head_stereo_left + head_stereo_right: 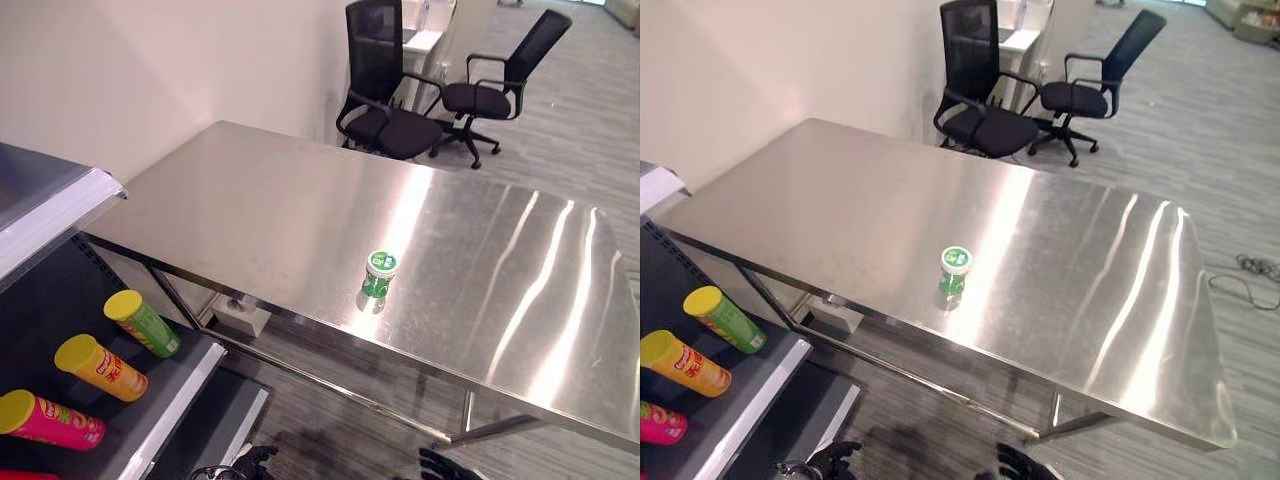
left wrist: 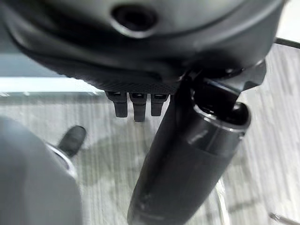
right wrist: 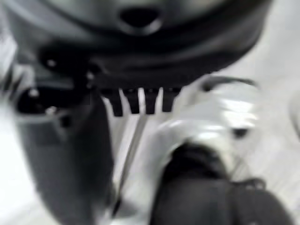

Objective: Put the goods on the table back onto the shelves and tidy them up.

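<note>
One small green bottle (image 1: 378,279) with a white-and-green cap stands upright on the steel table (image 1: 250,210), close to the table's near edge and roughly midway along that edge. It sits alone and nothing touches it.

Both robot hands hang low, below the table's near edge and over the grey floor — well apart from the bottle. The left hand (image 1: 252,462) shows as dark fingertips below the table, on the shelf side; the right hand (image 1: 438,466) shows on the other side, below the table's leg. The bottle stands above and between the two, a bit nearer the right hand's side. In the wrist views, each hand's fingers (image 2: 134,104) point straight out in a short row, loose and not curled, with nothing held; the right hand's fingers (image 3: 140,99) look the same, empty.

The shelf unit (image 1: 165,410) stands just off the table's left end. On its dark shelf board stand three tubular cans with yellow lids: a green can (image 1: 145,322) nearest the table, an orange can (image 1: 102,367) beside it, a pink can (image 1: 50,419) farthest out.

Beyond the table's far side stand two black office chairs (image 1: 385,90) near a white wall.
</note>
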Robot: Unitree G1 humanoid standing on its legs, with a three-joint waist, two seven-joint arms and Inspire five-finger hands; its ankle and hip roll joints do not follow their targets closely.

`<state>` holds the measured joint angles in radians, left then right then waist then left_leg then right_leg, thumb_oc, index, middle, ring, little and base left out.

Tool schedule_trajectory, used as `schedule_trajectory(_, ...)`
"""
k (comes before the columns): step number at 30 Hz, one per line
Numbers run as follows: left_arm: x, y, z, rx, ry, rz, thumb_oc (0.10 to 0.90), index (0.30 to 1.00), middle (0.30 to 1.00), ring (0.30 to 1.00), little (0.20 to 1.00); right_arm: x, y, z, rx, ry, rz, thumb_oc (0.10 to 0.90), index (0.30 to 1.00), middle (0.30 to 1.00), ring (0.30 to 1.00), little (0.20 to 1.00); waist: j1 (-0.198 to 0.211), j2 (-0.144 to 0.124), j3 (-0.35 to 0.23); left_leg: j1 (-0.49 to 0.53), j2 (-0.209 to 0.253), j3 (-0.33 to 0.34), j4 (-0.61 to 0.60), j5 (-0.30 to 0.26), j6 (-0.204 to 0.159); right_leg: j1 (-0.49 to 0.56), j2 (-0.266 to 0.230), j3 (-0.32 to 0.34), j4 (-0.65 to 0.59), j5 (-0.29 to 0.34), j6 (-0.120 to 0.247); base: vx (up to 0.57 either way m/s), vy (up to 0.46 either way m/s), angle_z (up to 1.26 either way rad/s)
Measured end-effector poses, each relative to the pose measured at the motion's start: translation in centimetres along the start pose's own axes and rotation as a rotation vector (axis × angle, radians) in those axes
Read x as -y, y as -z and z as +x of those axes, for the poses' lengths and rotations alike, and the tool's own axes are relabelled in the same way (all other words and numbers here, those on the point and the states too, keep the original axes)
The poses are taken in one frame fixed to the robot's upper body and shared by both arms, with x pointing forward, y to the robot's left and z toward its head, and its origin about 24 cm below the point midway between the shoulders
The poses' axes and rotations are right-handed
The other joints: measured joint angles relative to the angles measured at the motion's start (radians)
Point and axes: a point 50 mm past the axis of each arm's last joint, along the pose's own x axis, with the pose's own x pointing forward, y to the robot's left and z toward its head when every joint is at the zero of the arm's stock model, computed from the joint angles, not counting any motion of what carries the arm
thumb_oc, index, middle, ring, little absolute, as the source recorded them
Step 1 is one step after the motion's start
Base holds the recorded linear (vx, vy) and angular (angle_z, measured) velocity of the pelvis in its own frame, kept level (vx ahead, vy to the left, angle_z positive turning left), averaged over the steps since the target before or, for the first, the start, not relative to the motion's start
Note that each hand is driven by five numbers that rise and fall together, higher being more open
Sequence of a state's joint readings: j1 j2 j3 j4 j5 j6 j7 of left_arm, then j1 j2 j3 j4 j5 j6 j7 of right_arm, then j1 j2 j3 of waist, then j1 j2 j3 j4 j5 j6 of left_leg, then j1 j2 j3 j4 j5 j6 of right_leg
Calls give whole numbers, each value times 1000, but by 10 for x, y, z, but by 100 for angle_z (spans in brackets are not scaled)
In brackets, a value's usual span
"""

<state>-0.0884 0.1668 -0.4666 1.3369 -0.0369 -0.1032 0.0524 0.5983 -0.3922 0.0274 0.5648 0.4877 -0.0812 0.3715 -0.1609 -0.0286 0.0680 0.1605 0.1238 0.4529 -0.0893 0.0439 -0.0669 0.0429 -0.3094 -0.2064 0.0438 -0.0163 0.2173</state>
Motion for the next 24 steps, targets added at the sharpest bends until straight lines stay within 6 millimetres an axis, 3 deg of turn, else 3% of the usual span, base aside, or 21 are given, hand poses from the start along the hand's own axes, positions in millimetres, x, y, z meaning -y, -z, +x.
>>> schedule_trajectory(5,-4,-4,1,11,-9,5,800,900,900,900,900,14,-3,1,18,60,86,800,900,900,900,900,-30,5,-6,12,2,21,0,-1,1,-3,10,24,-10,3,-2,11,22,-13)
schedule_trajectory(9,-3,2,0,-5,-8,-19,800,900,900,900,900,50,-18,-17,141,231,203,800,900,900,900,900,-73,4,-9,20,3,35,0,-10,-11,-2,13,39,-13,7,0,38,14,-13)
schedule_trajectory(12,-4,16,-2,-60,-2,-54,800,900,900,900,900,104,-36,-57,254,504,272,800,900,900,900,900,-118,-9,-19,31,0,57,0,-26,-24,-23,16,73,-12,11,5,24,8,-26)
schedule_trajectory(15,-6,26,-4,-101,-16,-79,800,900,900,900,900,150,-69,-120,524,851,324,800,900,900,900,900,-180,-9,-32,27,6,77,-1,-27,-23,-38,24,97,-14,16,3,50,6,-25)
schedule_trajectory(17,-1,27,-5,-102,-6,-90,800,900,900,900,900,153,-94,-144,653,950,265,800,900,900,900,900,-212,-4,-50,23,18,86,-2,-34,-25,-43,31,104,-16,17,0,44,1,-19)
schedule_trajectory(20,4,23,-4,-90,7,-91,800,900,900,900,900,150,-110,-145,687,997,210,800,900,900,900,900,-219,-1,-59,22,14,85,-1,-36,-29,-42,25,105,-21,21,2,10,-2,-2)
schedule_trajectory(24,12,28,-5,-99,18,-120,800,900,900,900,900,136,-140,-149,794,979,107,800,900,900,900,900,-218,24,-84,17,15,77,-2,-36,-33,-35,24,99,-33,27,3,20,-10,5)
